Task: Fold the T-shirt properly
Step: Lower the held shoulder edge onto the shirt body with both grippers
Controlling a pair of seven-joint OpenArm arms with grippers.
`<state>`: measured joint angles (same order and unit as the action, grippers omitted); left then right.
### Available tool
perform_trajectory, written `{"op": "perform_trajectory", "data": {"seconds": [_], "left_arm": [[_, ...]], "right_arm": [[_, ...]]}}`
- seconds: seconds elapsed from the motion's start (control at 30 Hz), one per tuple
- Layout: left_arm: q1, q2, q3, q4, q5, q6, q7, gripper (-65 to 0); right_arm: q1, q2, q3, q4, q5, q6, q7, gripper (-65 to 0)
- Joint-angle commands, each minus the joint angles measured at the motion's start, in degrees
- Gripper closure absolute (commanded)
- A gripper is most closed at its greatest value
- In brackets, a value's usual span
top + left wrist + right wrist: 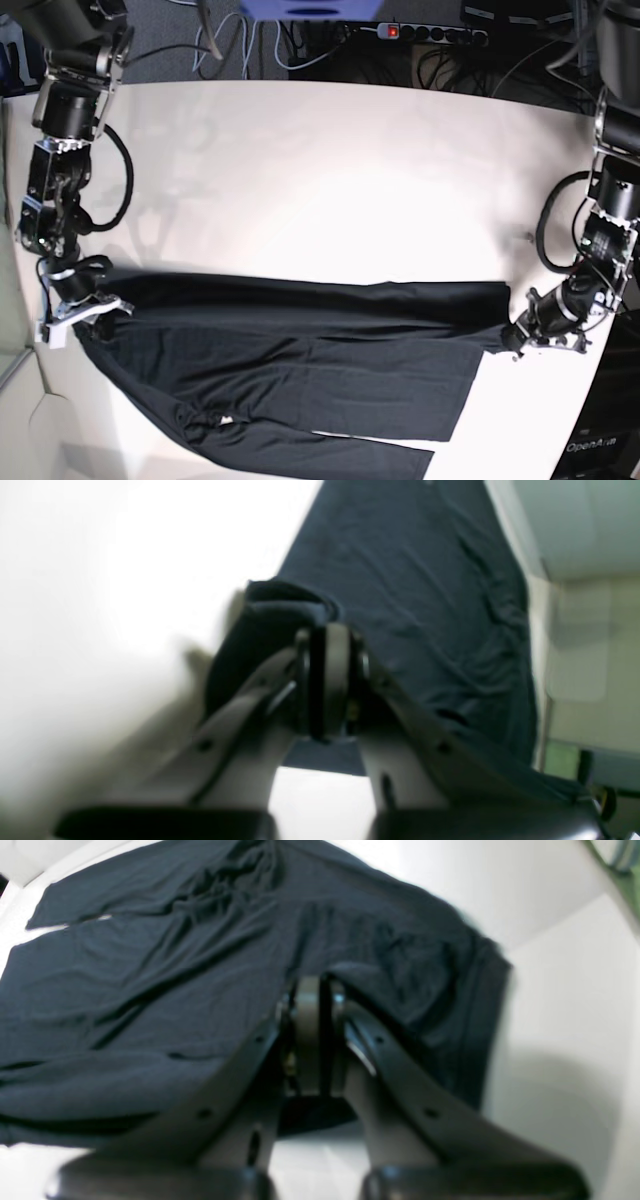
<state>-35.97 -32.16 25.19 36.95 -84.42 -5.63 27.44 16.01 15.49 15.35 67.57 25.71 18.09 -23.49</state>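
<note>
Gripping opposite ends of the T-shirt (300,370), left gripper (512,340) and right gripper (88,310) are each clamped on fabric; garment lies spread across the near table (320,170)

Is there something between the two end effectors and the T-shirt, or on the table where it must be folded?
Nothing visible. The left end effector and the right end effector are both shut directly on the T-shirt, at opposite ends of it. The bare white table beyond it carries no objects.

Overhead base view; two close wrist views, all sharing the T-shirt (300,350).
</note>
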Motion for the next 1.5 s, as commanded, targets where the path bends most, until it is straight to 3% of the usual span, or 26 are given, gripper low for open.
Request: {"op": "perform_trajectory", "data": {"seconds": [0.0,0.23,0.43,0.9,1.2,1.47], "left_arm": [[-2.7,-0.8,-0.5,0.3,-0.6,-0.7,-1.1,0.0],[-4.4,1.3,-0.6,0.3,-0.5,-0.7,-1.2,0.0],[-6.3,3.4,-0.5,-0.2,3.2,-0.7,-3.3,0.0],[-8.6,3.4,-0.2,-0.2,4.6,-0.7,-6.0,0.0],[-8.6,5.8,-0.5,-0.2,10.8,-0.7,-6.1,0.0],[-8.4,5.3,-0.5,-0.2,10.6,-0.7,-6.1,0.0]], "right_arm": [[1.5,1.2,-0.1,1.0,0.6,0.2,2.3,-0.3],[1.4,1.2,-0.3,1.0,0.6,0.2,2.3,-0.3],[1.2,1.2,-0.3,1.0,0.6,0.2,2.3,-0.3],[1.0,1.3,-0.4,1.0,0.6,0.2,2.3,-0.3],[0.9,1.3,-0.4,1.0,0.6,0.2,2.2,-0.4],[0.9,1.3,-0.5,1.0,0.6,0.2,2.0,-0.6]]}}
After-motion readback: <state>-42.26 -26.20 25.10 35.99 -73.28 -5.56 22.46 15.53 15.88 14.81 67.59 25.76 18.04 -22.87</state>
